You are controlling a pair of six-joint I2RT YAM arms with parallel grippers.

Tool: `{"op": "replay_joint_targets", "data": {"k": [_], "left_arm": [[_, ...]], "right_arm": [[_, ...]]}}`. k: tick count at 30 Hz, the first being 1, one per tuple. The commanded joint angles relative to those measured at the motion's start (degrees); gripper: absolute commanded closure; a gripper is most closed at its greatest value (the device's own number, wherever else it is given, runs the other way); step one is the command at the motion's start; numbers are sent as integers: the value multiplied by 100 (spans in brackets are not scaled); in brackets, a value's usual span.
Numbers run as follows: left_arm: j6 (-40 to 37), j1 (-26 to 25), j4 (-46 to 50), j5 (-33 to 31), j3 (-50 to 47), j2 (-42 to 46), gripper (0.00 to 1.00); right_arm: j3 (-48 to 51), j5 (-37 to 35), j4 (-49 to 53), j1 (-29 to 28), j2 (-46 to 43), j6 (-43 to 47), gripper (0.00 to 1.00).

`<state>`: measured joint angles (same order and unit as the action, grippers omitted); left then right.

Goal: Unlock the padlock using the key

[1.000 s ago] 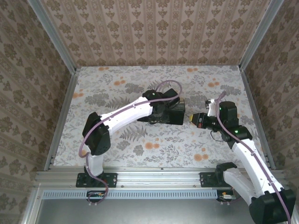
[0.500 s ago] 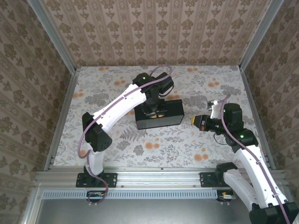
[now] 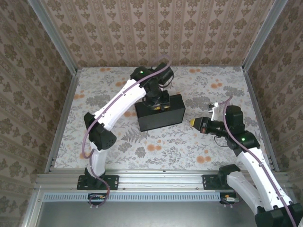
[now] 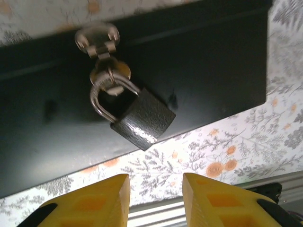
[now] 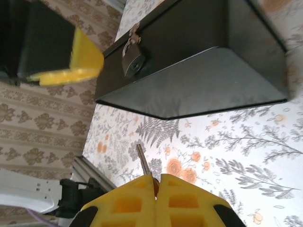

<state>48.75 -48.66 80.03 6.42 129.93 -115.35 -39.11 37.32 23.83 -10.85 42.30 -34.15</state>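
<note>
A small padlock (image 4: 142, 118), dark in this light, hangs from the metal hasp (image 4: 97, 38) on the top face of the black box (image 3: 161, 116). Its shackle is closed through the hasp. My left gripper (image 4: 155, 198) hovers over the box, close above the padlock, open with nothing between its yellow fingers (image 4: 90, 203). My right gripper (image 5: 156, 178) is shut on the key (image 5: 142, 161), whose thin blade sticks out past the fingertips. It sits right of the box (image 5: 203, 56), clear of the padlock (image 5: 132, 61).
The box lies slanted mid-table on the flower-printed floor (image 3: 156, 146). Patterned walls close in the back and both sides, and a metal rail (image 3: 156, 177) runs along the near edge. The left gripper's yellow finger (image 5: 75, 64) shows just left of the padlock.
The left arm has swung toward the far side and the box has turned and shifted left with it. The left jaws have parted. The right gripper still holds the key and has moved only a little.
</note>
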Motion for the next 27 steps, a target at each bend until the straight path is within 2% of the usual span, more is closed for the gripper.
{"op": "replay_joint_targets", "data": {"k": [1, 4, 7, 9, 11, 13, 16, 18, 20, 27], "left_arm": [[-691, 260, -493, -195, -322, 632, 62], [-1719, 630, -953, 203, -693, 896, 60], [-3864, 914, -1132, 356, -666, 984, 51], [-5519, 921, -1600, 398, -1334, 1295, 43], [-6765, 925, -2139, 588, -2140, 1662, 38], [-7729, 1074, -2684, 1089, -2925, 2036, 32], [-9464, 1451, -3542, 2766, -4237, 2704, 23], [-9760, 1825, -4337, 3927, -4825, 2980, 15], [-9981, 2125, -4258, 4751, -4656, 2845, 15], [-11432, 1995, -2406, 5068, -3143, 1493, 18]], "right_arm": [[44, -9, -637, -309, 108, -435, 100], [74, 8, -1126, -630, 353, -560, 100], [76, 151, -1491, -710, 664, -601, 100], [13, 101, -1453, -702, 825, -543, 100], [-51, 56, -1366, -692, 897, -449, 100], [-108, 94, -1326, -682, 975, -402, 100], [-115, 213, -1313, -685, 1099, -326, 100], [-88, 278, -1283, -669, 1217, -260, 100], [-75, 321, -1226, -663, 1340, -197, 100], [-250, 410, -1164, -625, 1715, 24, 100]]}}
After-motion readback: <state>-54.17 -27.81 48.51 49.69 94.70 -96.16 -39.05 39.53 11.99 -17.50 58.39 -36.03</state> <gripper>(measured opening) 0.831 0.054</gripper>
